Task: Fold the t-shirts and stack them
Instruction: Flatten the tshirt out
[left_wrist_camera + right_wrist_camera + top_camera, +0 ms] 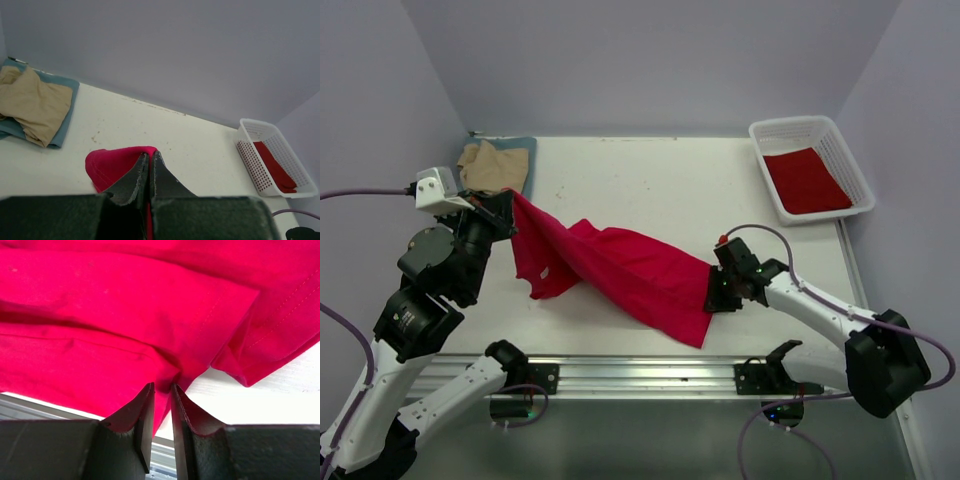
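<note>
A bright red t-shirt (620, 270) is stretched across the table from left to right, its left end lifted off the surface. My left gripper (508, 205) is shut on that raised end; in the left wrist view a fold of the red t-shirt (107, 165) bulges past the closed tips of the left gripper (151, 154). My right gripper (718, 285) is at the shirt's right edge. In the right wrist view the right gripper (162, 386) has its jaws a little apart, open, with the red t-shirt (125, 315) just beyond the tips.
A tan t-shirt (485, 165) lies on a blue-grey one (523, 150) at the back left corner. A white lattice basket (795, 125) at the back right holds a folded red shirt (807, 180). A metal rail (640, 372) runs along the near edge.
</note>
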Controlling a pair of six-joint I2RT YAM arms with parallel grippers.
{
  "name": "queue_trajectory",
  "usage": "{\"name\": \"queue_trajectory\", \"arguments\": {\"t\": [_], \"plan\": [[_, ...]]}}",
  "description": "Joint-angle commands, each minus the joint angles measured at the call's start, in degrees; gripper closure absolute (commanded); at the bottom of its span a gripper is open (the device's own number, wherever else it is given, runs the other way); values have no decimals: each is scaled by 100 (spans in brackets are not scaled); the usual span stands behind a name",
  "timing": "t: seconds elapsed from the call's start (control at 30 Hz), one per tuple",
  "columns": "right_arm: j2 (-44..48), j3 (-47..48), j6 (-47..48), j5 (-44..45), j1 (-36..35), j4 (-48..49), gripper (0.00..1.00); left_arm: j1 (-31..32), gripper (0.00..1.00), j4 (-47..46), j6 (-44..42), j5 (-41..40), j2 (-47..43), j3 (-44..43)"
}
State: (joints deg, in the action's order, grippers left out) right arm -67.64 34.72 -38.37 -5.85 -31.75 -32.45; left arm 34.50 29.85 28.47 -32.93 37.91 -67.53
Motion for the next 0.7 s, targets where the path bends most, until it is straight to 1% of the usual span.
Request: {"name": "queue_trajectory", "arguments": {"t": [0.0,0.13,0.23,0.27,0.3,0.5,0.57,0.6,0.67], "plan": [[-100,-132,-65,-127,19,195,77,-40,100,-260,62,-144,-20,11],[-354,-246,-92,-40,19,440,80,-40,100,-242,89,-153,-64,55],[-478,-290,-100,-66,11,625,86,-40,100,-216,97,-170,-91,55],[-522,-308,-127,-66,11,669,95,-40,100,-216,97,-170,-100,55],[-522,-317,-127,-66,11,704,100,-40,100,-207,97,-179,-117,55],[-233,-247,-57,-83,11,591,100,-40,100,-198,124,-179,-109,99],[21,-211,-13,-206,2,521,100,-40,100,-190,141,-170,-91,117],[353,-133,31,-232,-7,468,100,-40,100,-207,141,-170,-91,126],[706,103,145,-163,-33,197,100,-40,100,-216,141,-161,-91,143]]}}
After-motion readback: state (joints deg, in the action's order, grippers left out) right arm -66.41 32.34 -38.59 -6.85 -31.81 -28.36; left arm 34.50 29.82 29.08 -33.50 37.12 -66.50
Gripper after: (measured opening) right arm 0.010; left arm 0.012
